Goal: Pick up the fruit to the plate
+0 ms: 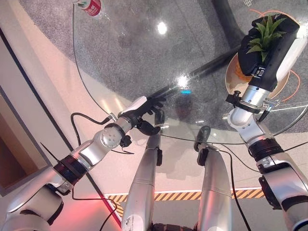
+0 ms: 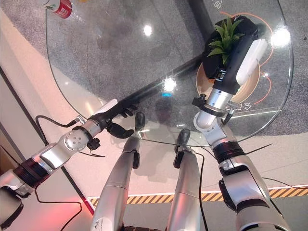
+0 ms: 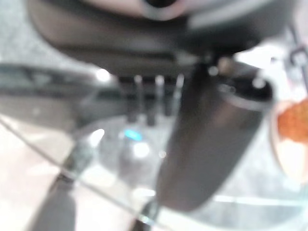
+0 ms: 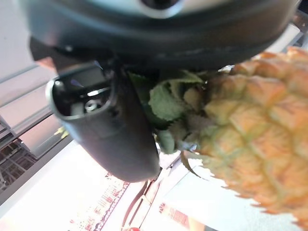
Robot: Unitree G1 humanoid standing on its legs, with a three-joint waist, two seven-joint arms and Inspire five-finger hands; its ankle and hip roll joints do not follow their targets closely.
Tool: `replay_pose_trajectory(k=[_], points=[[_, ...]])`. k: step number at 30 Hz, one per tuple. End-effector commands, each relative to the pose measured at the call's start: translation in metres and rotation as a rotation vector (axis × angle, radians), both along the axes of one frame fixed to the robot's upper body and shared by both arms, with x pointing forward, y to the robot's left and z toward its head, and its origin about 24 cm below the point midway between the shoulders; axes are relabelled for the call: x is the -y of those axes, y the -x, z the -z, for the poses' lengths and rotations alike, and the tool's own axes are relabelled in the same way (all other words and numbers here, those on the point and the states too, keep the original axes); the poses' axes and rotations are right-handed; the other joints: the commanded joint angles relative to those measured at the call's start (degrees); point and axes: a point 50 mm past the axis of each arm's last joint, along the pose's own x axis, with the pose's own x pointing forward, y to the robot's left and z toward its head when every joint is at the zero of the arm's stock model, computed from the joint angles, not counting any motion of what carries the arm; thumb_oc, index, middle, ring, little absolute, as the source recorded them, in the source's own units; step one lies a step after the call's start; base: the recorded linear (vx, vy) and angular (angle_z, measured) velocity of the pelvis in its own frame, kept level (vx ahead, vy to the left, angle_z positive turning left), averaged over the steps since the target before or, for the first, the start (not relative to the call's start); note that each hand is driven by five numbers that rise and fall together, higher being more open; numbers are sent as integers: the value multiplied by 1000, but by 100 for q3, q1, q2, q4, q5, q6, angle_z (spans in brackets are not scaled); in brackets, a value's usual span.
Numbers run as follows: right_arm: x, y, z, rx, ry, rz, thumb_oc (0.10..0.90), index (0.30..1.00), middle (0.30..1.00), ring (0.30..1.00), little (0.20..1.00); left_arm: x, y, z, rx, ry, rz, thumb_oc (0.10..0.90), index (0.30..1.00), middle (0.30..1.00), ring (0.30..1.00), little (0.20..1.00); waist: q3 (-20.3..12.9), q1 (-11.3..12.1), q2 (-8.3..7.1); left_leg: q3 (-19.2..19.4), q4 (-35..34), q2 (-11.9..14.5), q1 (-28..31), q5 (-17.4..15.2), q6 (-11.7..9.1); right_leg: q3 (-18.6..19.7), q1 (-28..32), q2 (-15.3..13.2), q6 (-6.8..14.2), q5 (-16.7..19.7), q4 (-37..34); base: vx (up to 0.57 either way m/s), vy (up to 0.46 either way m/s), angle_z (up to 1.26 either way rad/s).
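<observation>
left hand [image 1: 144, 108]: hovers a little above the near edge of the glass table [image 1: 125, 62], dark fingers stretched out loosely over the rim, thumb hanging below it, nothing in its grasp.
near edge: the curved rim runs between the two arms; the glass just beyond the left hand is bare, with bright light spots on it.
right hand [image 2: 236, 48]: above the right side of the table, fingers and thumb curled round a pineapple [image 4: 260, 139], the leafy green crown [image 2: 227, 33] poking out past the hand.
pineapple: held over the plate [image 2: 257, 84]; whether it touches the plate i cannot tell. in the right wrist view the yellow scaly body sits right against the palm, leaves pressed to the thumb.
plate: tan and round, near the right edge of the table, mostly hidden beneath the hand and forearm.
writing: faint marks on the glass beside the plate, too small to read.
bottle [image 1: 89, 6]: red and white label, at the far left edge of the table, well apart from both hands.
open room: the middle of the glass, between the bottle and the plate, carries nothing.
</observation>
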Motion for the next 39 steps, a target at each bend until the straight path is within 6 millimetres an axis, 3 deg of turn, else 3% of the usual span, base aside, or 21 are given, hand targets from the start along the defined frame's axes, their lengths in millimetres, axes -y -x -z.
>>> replay_pose_trajectory(k=[1, 2, 3, 5, 6, 21, 39], points=[[19, 1, -2, 3, -13, 66, 100, 300, 300, 300, 200, 30, 14, 20, -59, 60, 110, 800, 900, 900, 900, 900, -132, -132, 258, 299, 1333, -414, -46, -1146, 361, -231, 168, 336, 310, 1509, -1451, 0, 0, 0], [19, 1, 0, -2, -15, 66, 100, 300, 300, 300, 200, 30, 14, 21, -56, 60, 110, 800, 900, 900, 900, 900, -132, -134, 262, 300, 1334, -420, -55, -1145, 362, -226, 161, 342, 308, 1513, -1457, 0, 0, 0], [19, 1, 1, -4, -16, 67, 152, 345, 345, 345, 252, 31, 14, 21, -55, 60, 109, 800, 900, 900, 900, 900, -132, -136, 262, 299, 1336, -421, -57, -1144, 361, -224, 157, 343, 310, 1516, -1458, 0, 0, 0], [20, 0, 3, -13, -22, 72, 446, 596, 596, 596, 546, 31, 15, 22, -51, 60, 107, 800, 900, 900, 900, 900, -132, -139, 262, 304, 1333, -422, -61, -1140, 364, -222, 155, 350, 306, 1527, -1473, 0, 0, 0], [21, 0, 4, -15, -32, 82, 800, 900, 900, 900, 900, 30, 15, 22, -51, 60, 106, 800, 900, 900, 900, 900, -132, -140, 257, 303, 1330, -424, -50, -1139, 361, -219, 171, 356, 306, 1532, -1488, 0, 0, 0], [23, 4, 11, -22, -24, 145, 800, 900, 900, 900, 900, 25, 19, 23, -39, 34, 101, 800, 900, 900, 900, 900, -132, -169, 152, 305, 1284, -398, 188, -1175, 358, -252, 464, 368, 303, 1544, -1601, 0, 0, 0], [28, 28, 30, 5, 30, 257, 800, 900, 900, 900, 900, 12, 34, 27, -36, 27, 88, 800, 900, 900, 900, 900, -132, -284, -116, 348, 1195, -357, 579, -1226, 388, -249, 969, 407, 362, 1580, -1839, -1, 0, -1]])
